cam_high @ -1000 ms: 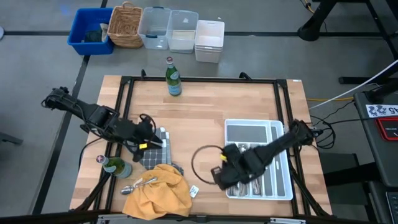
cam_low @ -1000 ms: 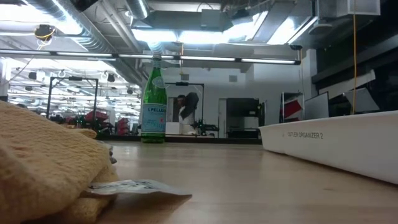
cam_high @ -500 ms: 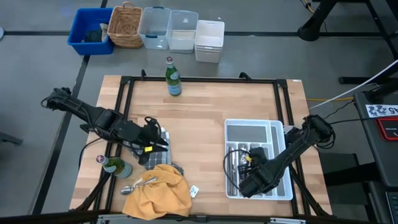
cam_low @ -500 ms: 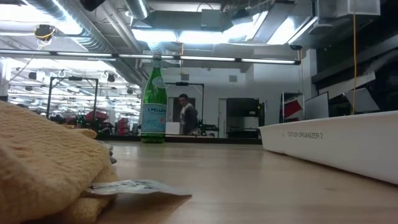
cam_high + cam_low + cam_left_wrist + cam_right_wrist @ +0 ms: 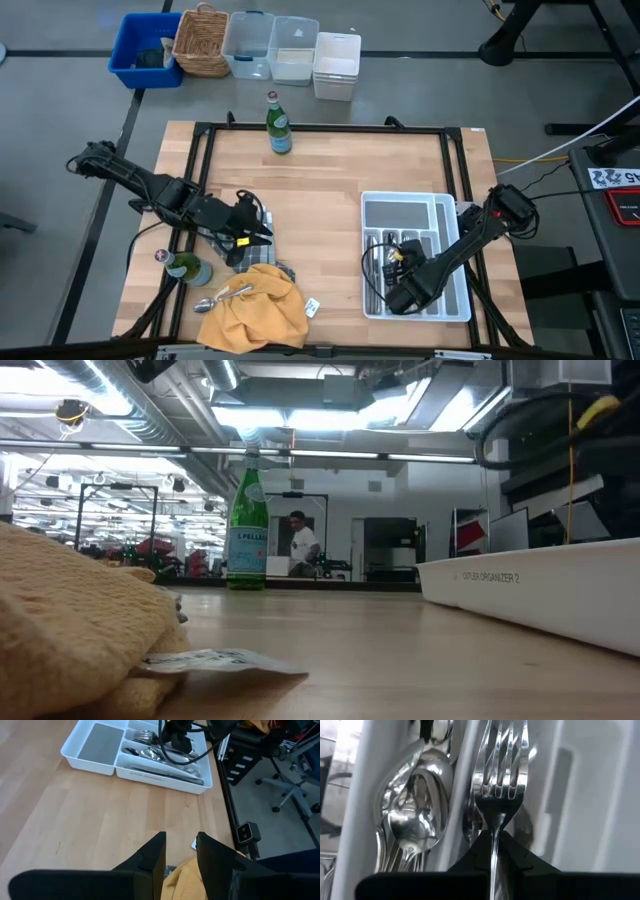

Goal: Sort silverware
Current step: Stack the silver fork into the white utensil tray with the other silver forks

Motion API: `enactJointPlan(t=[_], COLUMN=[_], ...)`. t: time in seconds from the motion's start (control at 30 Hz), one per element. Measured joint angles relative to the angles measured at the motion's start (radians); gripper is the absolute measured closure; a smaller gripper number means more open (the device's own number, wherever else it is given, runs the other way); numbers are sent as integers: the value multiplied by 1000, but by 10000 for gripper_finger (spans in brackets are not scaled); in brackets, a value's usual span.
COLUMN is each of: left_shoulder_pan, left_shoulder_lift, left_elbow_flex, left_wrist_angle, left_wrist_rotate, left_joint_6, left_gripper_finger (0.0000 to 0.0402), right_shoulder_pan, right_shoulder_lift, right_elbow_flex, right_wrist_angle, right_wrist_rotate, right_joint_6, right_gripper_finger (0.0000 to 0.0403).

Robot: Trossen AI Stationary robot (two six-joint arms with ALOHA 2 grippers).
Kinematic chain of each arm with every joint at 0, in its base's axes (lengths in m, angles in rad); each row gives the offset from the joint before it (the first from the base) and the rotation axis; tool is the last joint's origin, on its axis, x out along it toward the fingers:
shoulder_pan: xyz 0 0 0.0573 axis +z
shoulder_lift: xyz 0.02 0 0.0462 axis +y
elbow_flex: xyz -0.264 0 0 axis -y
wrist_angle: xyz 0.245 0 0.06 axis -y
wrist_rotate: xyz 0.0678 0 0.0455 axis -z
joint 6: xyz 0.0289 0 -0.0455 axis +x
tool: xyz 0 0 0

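Observation:
My right gripper (image 5: 400,296) is low over the white divided tray (image 5: 452,305) at the table's right and is shut on a silver fork (image 5: 500,770). Spoons (image 5: 415,815) and forks lie in the tray's compartments under it. My left gripper (image 5: 256,226) hovers open and empty over a grey checked cloth (image 5: 262,214) at the table's left; in the left wrist view (image 5: 180,851) its fingers stand above the yellow cloth (image 5: 187,877). One spoon lies at the yellow cloth's (image 5: 255,310) left edge. My right gripper pinches the fork's handle (image 5: 493,842) between its two shut fingers (image 5: 517,855). The fork runs straight ahead, along the fingers, tines pointing away from the gripper, over the compartment that holds other forks. Whether it rests on them, I cannot tell.
A green bottle (image 5: 279,128) stands at the table's far edge and another (image 5: 186,268) at the near left. A paper tag (image 5: 311,308) lies by the yellow cloth. Bins and a basket (image 5: 203,42) stand beyond the table. Bare wood lies between cloths and tray.
My right gripper has gone toward the table's right edge, from just left of the tray to over its near compartments, and is still moving. My left gripper has crept a little toward the right.

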Motion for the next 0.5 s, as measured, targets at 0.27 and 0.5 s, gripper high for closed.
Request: enactJointPlan(t=[0.27,0.5], left_shoulder_pan=[0,-2], left_shoulder_lift=[0,0], left_elbow_flex=[0,0], left_wrist_angle=[0,-1], left_wrist_rotate=[0,31], left_joint_6=[-15,-88], left_gripper_finger=[306,306], right_shoulder_pan=[0,0], right_shoulder_lift=[-1,0], right_elbow_flex=[-69,-71], right_wrist_angle=[119,125], right_wrist_rotate=[8,1], right_joint_6=[6,1], right_gripper_finger=[388,341])
